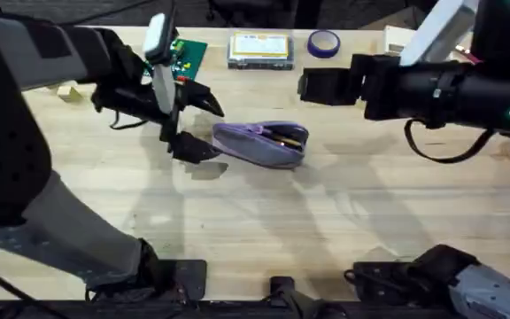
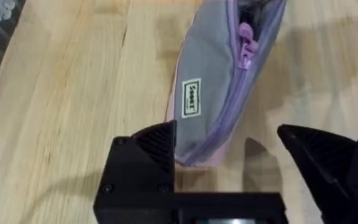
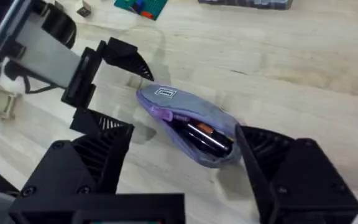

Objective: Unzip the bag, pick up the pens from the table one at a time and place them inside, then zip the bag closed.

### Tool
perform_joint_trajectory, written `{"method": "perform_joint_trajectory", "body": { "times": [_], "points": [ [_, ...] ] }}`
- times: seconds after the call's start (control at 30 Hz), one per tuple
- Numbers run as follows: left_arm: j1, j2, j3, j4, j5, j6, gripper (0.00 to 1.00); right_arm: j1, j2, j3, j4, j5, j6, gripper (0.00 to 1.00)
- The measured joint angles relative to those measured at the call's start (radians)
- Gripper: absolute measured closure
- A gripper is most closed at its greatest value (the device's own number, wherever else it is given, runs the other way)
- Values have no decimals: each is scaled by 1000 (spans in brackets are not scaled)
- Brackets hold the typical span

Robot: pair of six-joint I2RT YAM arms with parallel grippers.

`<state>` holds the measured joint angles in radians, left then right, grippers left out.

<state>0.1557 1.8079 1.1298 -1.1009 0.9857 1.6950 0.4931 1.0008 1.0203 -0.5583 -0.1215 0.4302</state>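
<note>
Pale butcher-block table (image 1: 343, 221) carries the bag (image 1: 262, 143) near its middle, lying on its side, lilac with grey panels, zipper partly open and dark pens (image 3: 205, 137) showing inside. The left gripper (image 2: 229, 155) sits spread around the bag's closed end; the right gripper (image 3: 182, 162) hangs spread above it. Risk — the soft bag may slide or twist when the zipper tab (image 2: 246, 31) is pulled, or pens could slip out.
</note>
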Motion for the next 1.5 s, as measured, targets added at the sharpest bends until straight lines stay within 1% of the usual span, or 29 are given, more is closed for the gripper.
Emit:
{"method": "perform_joint_trajectory", "body": {
  "times": [0.17,0.2,0.4,0.43,0.57,0.7,0.83,1.0,1.17,1.2,1.33,1.37,1.5],
  "points": [
    [38,-73,77,-119,-47,0,7,0,0,0,0,-27,43,4],
    [62,-114,130,-191,-78,0,7,0,0,0,0,-48,55,4],
    [98,-138,208,-300,-121,0,7,0,0,0,-2,-76,76,4],
    [112,-138,224,-327,-140,0,7,0,0,0,-4,-100,81,3],
    [128,-138,227,-343,-170,0,7,0,9,0,-4,-138,87,4],
    [145,-138,227,-343,-189,0,7,0,43,-13,1,-165,106,4],
    [158,-138,227,-343,-199,0,7,0,73,-68,40,-190,124,5],
    [159,-138,227,-343,-201,0,8,0,93,-148,141,-220,165,4],
    [159,-138,227,-343,-201,0,7,0,124,-199,207,-233,202,4],
    [159,-138,227,-342,-201,0,7,0,150,-206,233,-236,214,4],
    [159,-138,227,-343,-202,0,7,4,191,-206,265,-239,221,4],
    [159,-138,227,-342,-201,0,8,23,238,-206,286,-239,222,4],
    [159,-138,227,-342,-202,0,7,53,303,-206,331,-239,222,4]
  ]
}}
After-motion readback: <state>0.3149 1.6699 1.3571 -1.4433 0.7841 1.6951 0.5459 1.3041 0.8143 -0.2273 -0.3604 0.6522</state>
